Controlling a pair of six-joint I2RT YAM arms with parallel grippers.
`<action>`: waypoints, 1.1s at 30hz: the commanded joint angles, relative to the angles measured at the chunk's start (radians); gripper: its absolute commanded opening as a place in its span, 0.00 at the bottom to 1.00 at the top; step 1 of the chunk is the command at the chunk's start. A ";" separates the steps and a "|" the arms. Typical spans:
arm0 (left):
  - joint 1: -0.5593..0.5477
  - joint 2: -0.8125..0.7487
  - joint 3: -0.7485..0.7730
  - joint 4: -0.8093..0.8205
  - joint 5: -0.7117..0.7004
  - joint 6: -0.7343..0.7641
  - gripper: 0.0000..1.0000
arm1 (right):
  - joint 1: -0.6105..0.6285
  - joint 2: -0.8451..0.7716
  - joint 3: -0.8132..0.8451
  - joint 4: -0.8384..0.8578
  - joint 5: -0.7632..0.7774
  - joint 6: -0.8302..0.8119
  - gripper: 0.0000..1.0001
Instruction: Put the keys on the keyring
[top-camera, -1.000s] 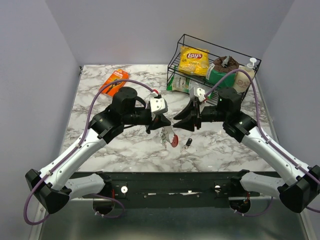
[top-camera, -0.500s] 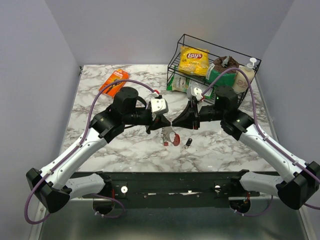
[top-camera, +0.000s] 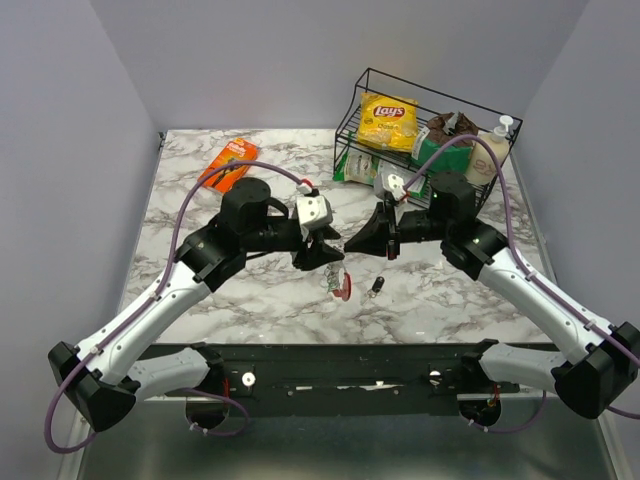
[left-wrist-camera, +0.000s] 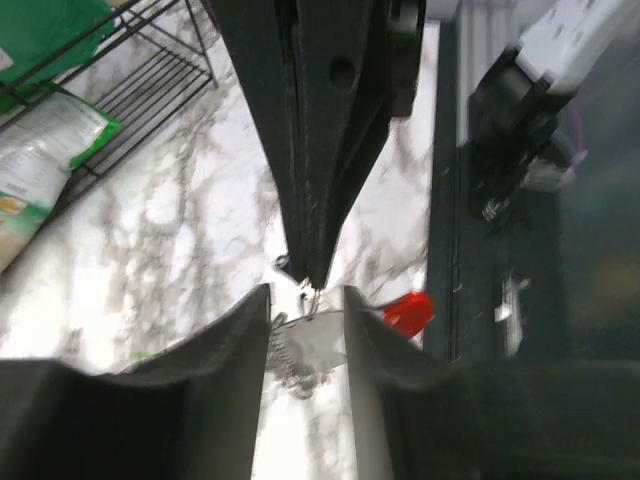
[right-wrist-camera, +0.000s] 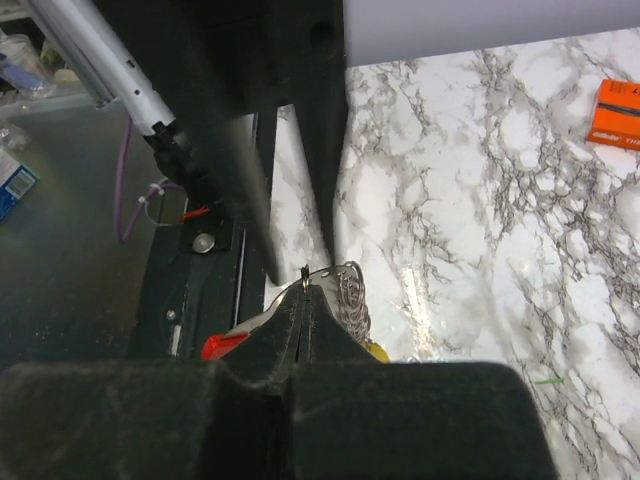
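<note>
The keyring (top-camera: 341, 285) is a small cluster of grey metal with one curved red side. The left wrist view shows a bit of coiled wire beside the grey part, and the right wrist view shows a yellow key head (right-wrist-camera: 376, 350) tucked under it. It hangs well above the middle of the marble bench (top-camera: 185, 205), directly below the point where the two arms meet. The top view does not show how high above the bench it hangs.

The right fingers (right-wrist-camera: 303, 292) are clenched tight, tip against tip. They pinch a thin strand of grey wire at the upper edge of the keyring. From the left wrist they appear as a dark wedge coming down onto the ring.

The left fingers (top-camera: 328, 258) are released, with a clear gap between them. The grey part of the keyring lies in that gap and the red side pokes out past one finger. Blur hides whether either pad touches the metal.

A small dark key (top-camera: 377, 288) lies alone on the bench just to the right of the keyring, apart from it and from both arms.

Farther back on the right stands a black wire rack (top-camera: 352, 108) holding a yellow chip bag (top-camera: 388, 118). An orange packet (top-camera: 228, 163) lies flat at the back left.
</note>
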 joint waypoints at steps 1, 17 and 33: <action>-0.009 -0.096 -0.057 0.152 -0.056 -0.068 0.63 | 0.003 -0.005 0.023 0.062 0.016 0.029 0.01; 0.162 -0.182 -0.342 0.767 0.185 -0.497 0.71 | 0.005 -0.016 -0.017 0.522 -0.111 0.312 0.01; 0.176 -0.139 -0.371 1.007 0.208 -0.588 0.41 | 0.003 -0.017 -0.036 0.599 -0.104 0.360 0.01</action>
